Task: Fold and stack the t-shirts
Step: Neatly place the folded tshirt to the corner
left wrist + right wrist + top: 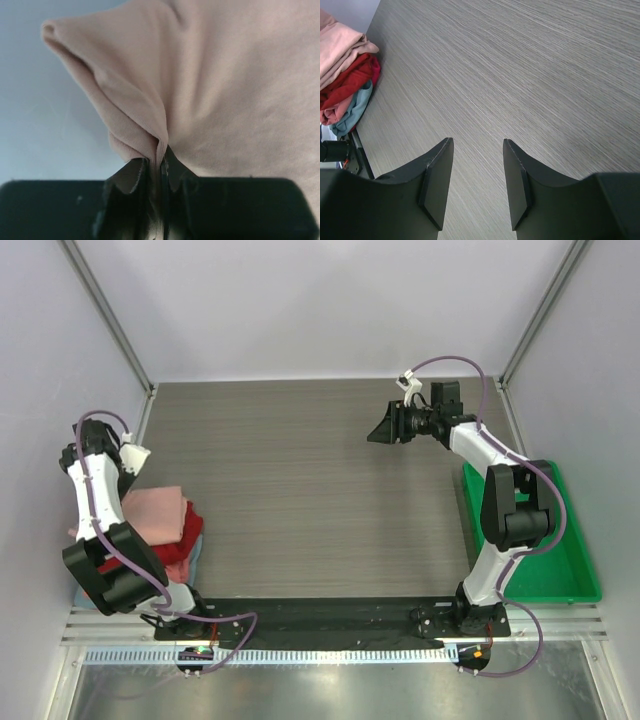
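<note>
Pinching a ridge of the dusty-pink tee [225, 90] in the left gripper [161, 167]; jaws all but closed, a thin doubled layer of knit squeezed between them, cloth tenting up and away from the nip. That tee tops the stack [165, 530] at the near left edge of the table [300, 460], close to the left arm's base; under it the dark red tee [350, 80], then the salmon-pink tee [331, 116], with the light-blue tee [354, 107] at the bottom.

Handling, my read: light, limp cotton jersey with no stiffness of its own; it goes wherever it's dragged and sags off a single grip point; matte, should hold fine on the pads; not fragile. A pinch through the top ply only would likely peel the fold open; better to bite a folded edge or corner with all plies in, not mid-panel. Cloth-on-cloth friction looks decent, so tugging the top tee could shift those below.

Folds read soft and rounded in the right wrist view, no crisp creases.

Right gripper [477, 150] hangs over the table at the far right; jaws roughly half apart, nothing in them; dark wedge-shaped fingers, flat pads. Table is smooth grey wood-grain laminate. Green plastic tray [560, 565] sits near right; rigid, shallow-walled.
</note>
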